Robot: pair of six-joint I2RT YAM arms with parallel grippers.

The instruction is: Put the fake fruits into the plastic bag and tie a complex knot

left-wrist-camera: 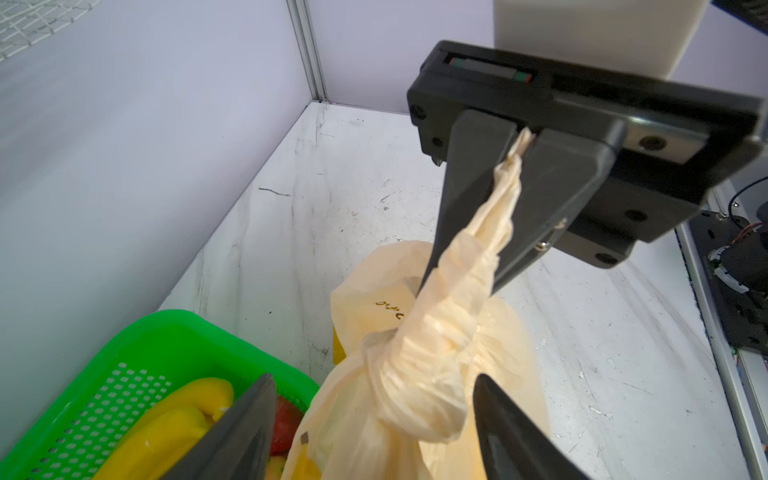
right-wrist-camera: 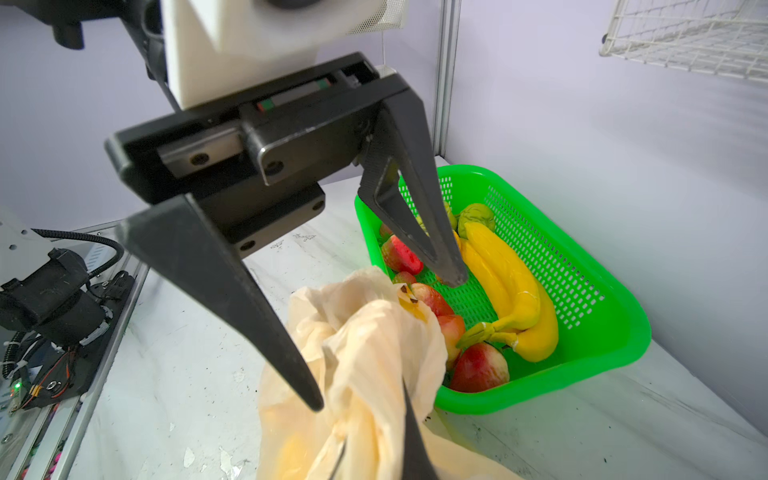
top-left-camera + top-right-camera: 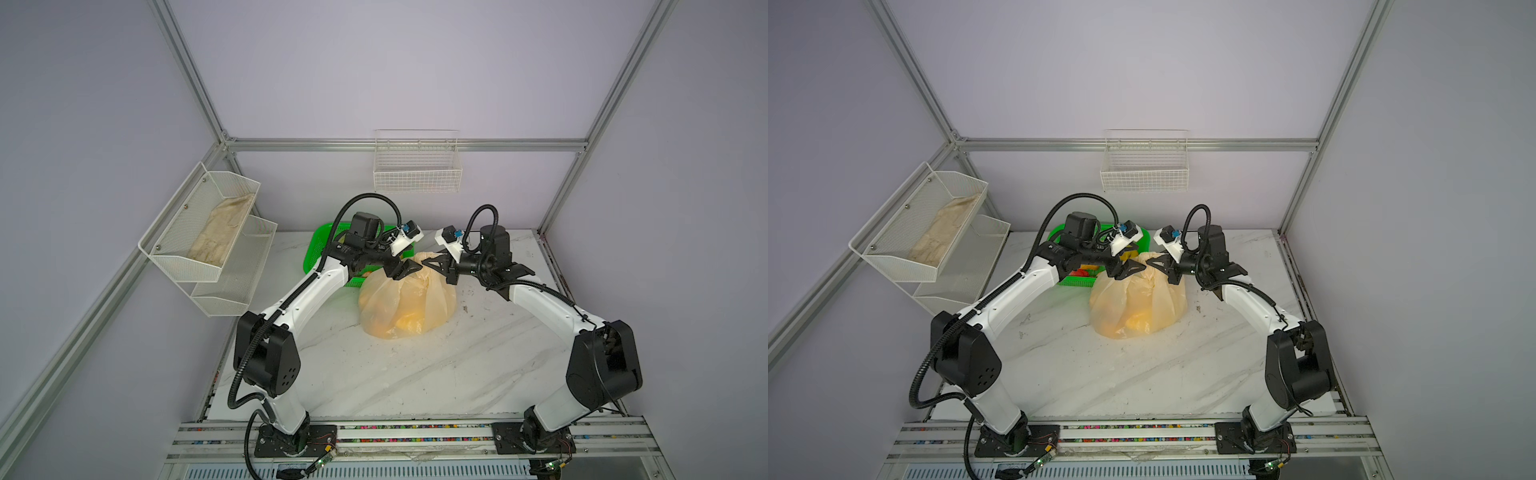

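The right claw (image 1: 459, 282) is clamped tight on a twisted handle strip (image 1: 500, 195) of the plastic bag (image 3: 407, 303); the strip runs taut up from the knot (image 1: 415, 395). The left claw (image 1: 372, 378) has its jaws wide apart, one on either side of that knot, gripping nothing. Whether it touches the plastic I cannot tell. In both top views the bag sits mid-tabletop (image 3: 415, 382), with yellow fruit (image 3: 409, 322) showing through it. At its ten o'clock a green basket (image 2: 602, 332) holds bananas (image 2: 511, 282) and apples (image 2: 480, 368).
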